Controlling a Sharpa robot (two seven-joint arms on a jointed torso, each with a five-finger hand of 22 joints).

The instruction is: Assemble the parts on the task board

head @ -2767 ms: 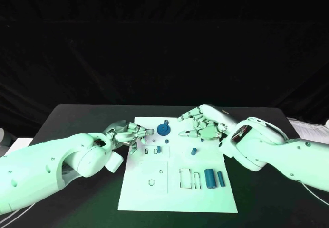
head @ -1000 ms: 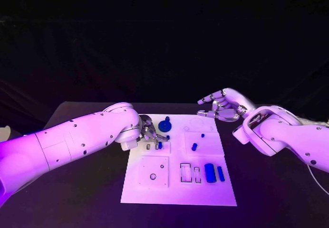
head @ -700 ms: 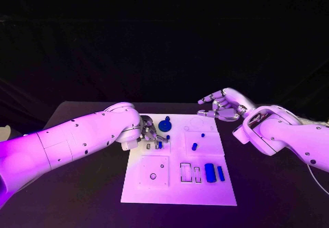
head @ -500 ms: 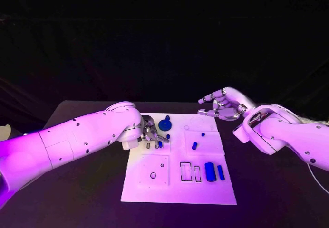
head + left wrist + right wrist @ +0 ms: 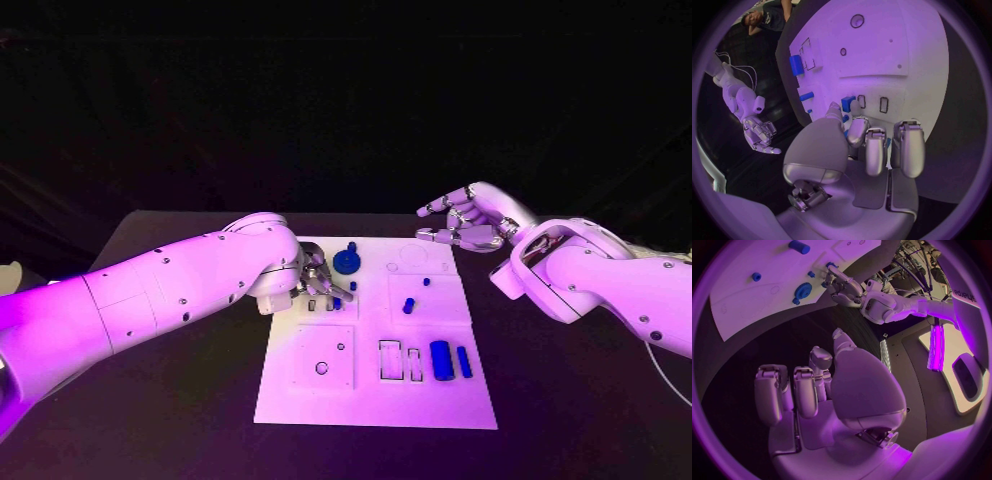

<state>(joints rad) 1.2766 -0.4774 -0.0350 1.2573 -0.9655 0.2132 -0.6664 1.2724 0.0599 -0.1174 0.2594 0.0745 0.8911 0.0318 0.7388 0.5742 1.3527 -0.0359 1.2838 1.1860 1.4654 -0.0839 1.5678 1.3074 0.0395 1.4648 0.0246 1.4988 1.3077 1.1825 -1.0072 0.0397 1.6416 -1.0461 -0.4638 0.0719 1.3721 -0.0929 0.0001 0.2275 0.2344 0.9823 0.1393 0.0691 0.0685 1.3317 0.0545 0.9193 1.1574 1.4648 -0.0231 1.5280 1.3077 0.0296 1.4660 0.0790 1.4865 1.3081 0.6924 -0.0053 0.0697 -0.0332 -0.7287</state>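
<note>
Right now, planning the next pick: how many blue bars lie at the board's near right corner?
2: a wide bar and a thin bar, side by side on the task board; nothing covers that corner.

1. task board (image 5: 325,400) is a white plate with thin dark outlines drawn on it, little rectangles and a couple of small rings.
2. the parts (image 5: 441,360) on it are all solid blue: the bigger block, the slim bar (image 5: 463,362) next to it, the round gear-looking piece (image 5: 345,264) and the small peg (image 5: 408,305).
3. table (image 5: 173,400) is plain black, no pattern.
4. both arms are white; left hand (image 5: 316,282) and right hand (image 5: 464,226) are silver metal.
5. backdrop is black too.
</note>
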